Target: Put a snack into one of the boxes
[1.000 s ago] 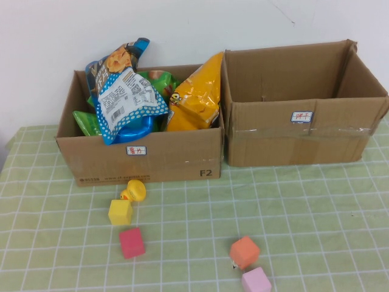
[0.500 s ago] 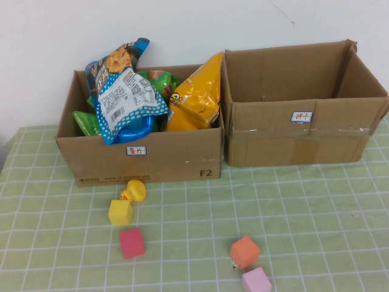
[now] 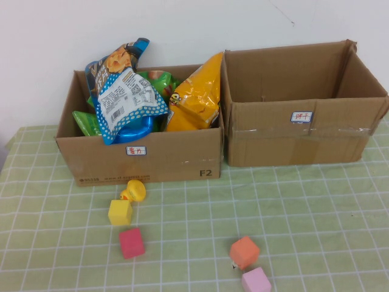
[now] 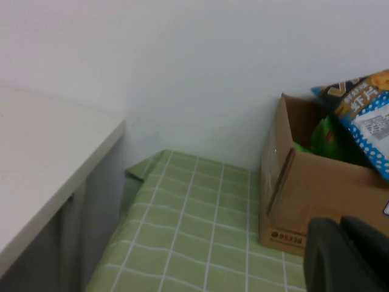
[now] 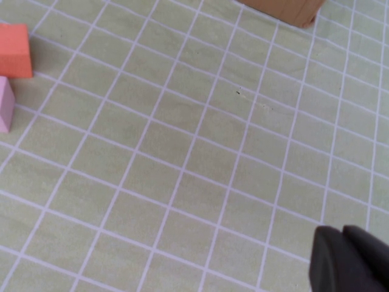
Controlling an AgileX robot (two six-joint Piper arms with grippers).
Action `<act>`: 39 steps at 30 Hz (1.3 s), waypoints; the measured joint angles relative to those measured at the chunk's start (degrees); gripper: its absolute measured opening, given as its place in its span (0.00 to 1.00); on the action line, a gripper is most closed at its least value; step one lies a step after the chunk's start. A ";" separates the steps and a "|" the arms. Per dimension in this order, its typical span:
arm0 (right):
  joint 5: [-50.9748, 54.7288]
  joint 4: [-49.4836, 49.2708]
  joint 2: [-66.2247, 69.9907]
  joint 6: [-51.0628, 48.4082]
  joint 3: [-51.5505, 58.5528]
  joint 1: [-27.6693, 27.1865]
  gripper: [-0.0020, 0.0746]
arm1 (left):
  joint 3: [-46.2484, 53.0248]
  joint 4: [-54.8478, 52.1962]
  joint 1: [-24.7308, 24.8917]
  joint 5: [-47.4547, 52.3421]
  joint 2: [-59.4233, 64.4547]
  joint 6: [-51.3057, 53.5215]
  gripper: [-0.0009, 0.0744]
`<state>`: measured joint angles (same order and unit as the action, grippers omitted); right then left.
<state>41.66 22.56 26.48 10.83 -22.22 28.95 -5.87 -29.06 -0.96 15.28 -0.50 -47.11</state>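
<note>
Two brown cardboard boxes stand side by side at the back of the table. The left box (image 3: 146, 158) is stuffed with snack bags: a blue-and-white bag (image 3: 124, 100), a yellow bag (image 3: 196, 97) and green ones (image 3: 85, 121). The right box (image 3: 304, 137) shows nothing inside. Neither arm appears in the high view. My left gripper (image 4: 341, 243) is shut and empty, well short of the left box, which is ahead to its right. My right gripper (image 5: 343, 249) is shut and empty above bare green tablecloth.
On the checked cloth in front lie a yellow duck (image 3: 134, 191), a yellow cube (image 3: 120, 212), a red cube (image 3: 131, 243), an orange cube (image 3: 244, 252) and a pink cube (image 3: 256, 280). A white surface (image 4: 42, 158) borders the table's left side.
</note>
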 joint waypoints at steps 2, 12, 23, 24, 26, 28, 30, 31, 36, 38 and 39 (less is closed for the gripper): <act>0.00 0.00 0.00 0.00 0.00 0.00 0.02 | 0.63 0.36 -0.40 -1.02 -0.09 0.00 0.01; 0.00 0.00 0.00 0.00 0.00 0.00 0.02 | 6.94 22.32 -0.47 -3.12 -0.32 32.73 0.01; 0.00 -0.04 0.00 0.00 0.00 0.00 0.02 | 6.95 34.14 3.86 2.94 -0.32 52.54 0.01; 0.00 -0.04 0.00 0.00 0.00 0.00 0.02 | 6.95 34.14 4.34 3.14 -0.32 52.54 0.01; 0.00 -0.04 0.00 0.00 0.00 0.00 0.02 | 6.95 34.14 4.48 3.08 -0.32 52.54 0.01; 0.00 -0.13 0.00 0.00 0.00 0.00 0.02 | 6.95 34.14 4.48 3.17 -0.32 52.16 0.01; 0.00 -0.13 0.00 0.00 0.00 0.00 0.02 | 6.95 34.14 4.48 3.17 -0.32 51.24 0.01; 0.00 -0.13 0.00 0.00 0.00 0.00 0.02 | 6.95 34.14 4.48 3.17 -0.32 50.62 0.01; 0.00 -0.13 0.00 0.00 0.00 0.00 0.02 | 6.95 34.14 4.48 3.30 -0.32 48.64 0.01; 0.00 -0.13 0.00 0.00 0.00 0.00 0.02 | 6.95 34.14 4.48 3.30 -0.32 47.60 0.01; 0.00 -0.13 0.00 0.00 0.00 0.00 0.02 | 6.95 34.14 4.48 3.30 -0.32 47.11 0.01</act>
<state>41.66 22.43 26.48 10.83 -22.22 28.95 1.08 5.08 3.51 18.58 -0.82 0.00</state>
